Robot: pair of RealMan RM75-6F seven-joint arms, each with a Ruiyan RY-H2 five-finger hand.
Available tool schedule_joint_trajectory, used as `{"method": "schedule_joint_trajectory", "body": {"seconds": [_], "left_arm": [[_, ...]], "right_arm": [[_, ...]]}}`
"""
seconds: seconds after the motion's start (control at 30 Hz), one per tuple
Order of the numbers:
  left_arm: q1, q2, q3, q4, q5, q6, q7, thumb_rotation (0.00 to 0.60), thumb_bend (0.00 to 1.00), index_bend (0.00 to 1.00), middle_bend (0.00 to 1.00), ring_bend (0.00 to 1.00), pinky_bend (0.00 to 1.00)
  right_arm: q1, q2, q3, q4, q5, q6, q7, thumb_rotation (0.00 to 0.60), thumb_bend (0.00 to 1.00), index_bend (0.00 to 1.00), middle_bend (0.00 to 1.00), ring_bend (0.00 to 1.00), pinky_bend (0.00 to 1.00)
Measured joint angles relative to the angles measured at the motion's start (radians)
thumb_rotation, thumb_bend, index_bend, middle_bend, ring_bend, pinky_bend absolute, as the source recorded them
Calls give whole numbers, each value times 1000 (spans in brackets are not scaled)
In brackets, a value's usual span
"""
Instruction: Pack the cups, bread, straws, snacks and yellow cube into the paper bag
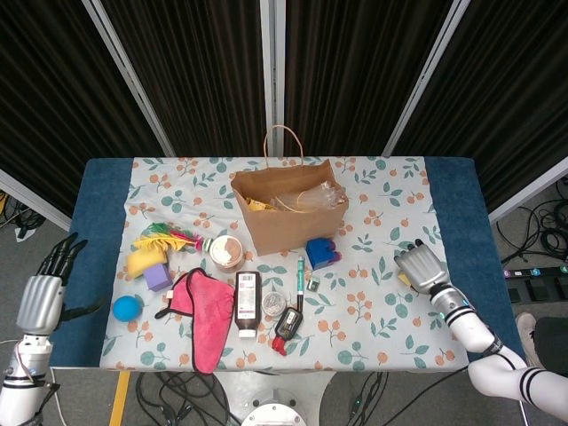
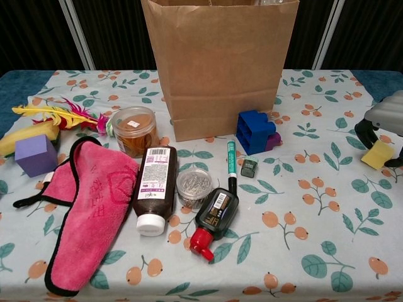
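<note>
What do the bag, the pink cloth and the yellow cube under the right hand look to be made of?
Paper bag: matte brown kraft paper, with sharp fold creases.
Pink cloth: soft fuzzy fabric, likely microfibre, with dark stitched edging.
Yellow cube: matte, with softly rounded edges; possibly foam, though painted wood cannot be ruled out. The right hand is curled over it.

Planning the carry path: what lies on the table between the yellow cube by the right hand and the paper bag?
Mostly bare floral cloth; the blue block sits near the paper bag, left of the yellow cube under the right hand. Chest view shows it.
</note>
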Motion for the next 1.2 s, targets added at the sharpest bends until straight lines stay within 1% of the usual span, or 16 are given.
{"method": "schedule_joint_trajectory", "body": {"seconds": [0.13,0.23,0.33,0.43,0.5,0.53,0.6,0.67,0.77,0.87,0.97,1.1,1.17,1.2], "left_arm": [[-3,2,-4,-5,0,2,-1,564,153,154,145,92,188],[-4,6,-4,-13,3,3,1,562,152,154,145,92,188],[-4,9,-1,-17,9,5,2,562,152,154,144,92,188],[-3,11,7,-24,15,5,4,562,151,154,144,92,188],[-2,11,10,-29,18,5,6,560,152,154,144,92,188],[-2,12,11,-31,19,6,7,560,152,154,144,92,188],[-1,11,12,-35,21,7,9,563,151,154,144,92,188],[0,13,13,-40,22,8,9,563,152,154,144,92,188],[0,17,14,-45,24,9,11,561,151,154,144,92,188],[2,22,14,-48,21,10,12,566,151,154,145,92,188],[2,26,11,-43,11,5,5,564,152,154,145,92,188],[-2,33,1,-32,3,1,-1,563,153,154,145,92,188],[-2,32,-2,-27,-2,0,-2,560,152,154,145,92,188],[-2,32,-3,-23,-6,-2,-3,561,152,154,145,92,188]], "right_arm": [[-2,16,8,-33,-13,29,9,600,159,597,496,355,287],[-4,49,25,-91,-30,75,20,600,161,597,497,355,287],[-5,106,60,-181,-51,143,29,600,161,597,498,355,287],[-3,181,116,-296,-66,215,39,600,162,604,504,363,295],[2,236,174,-385,-69,264,52,600,161,611,510,372,305],[5,256,203,-423,-67,283,61,600,161,614,512,375,310],[15,287,278,-502,-46,318,102,600,161,617,512,378,314],[30,296,351,-553,5,334,165,600,162,618,512,378,315],[68,283,421,-594,116,336,240,600,163,618,506,378,315],[129,235,467,-605,239,326,258,600,162,621,502,378,312],[196,173,498,-592,362,293,264,600,164,613,490,373,303],[295,79,518,-533,492,236,260,600,164,594,476,354,287],[334,28,524,-491,529,222,260,600,148,561,452,320,257],[351,4,527,-468,542,216,262,600,124,519,424,283,224]]}}
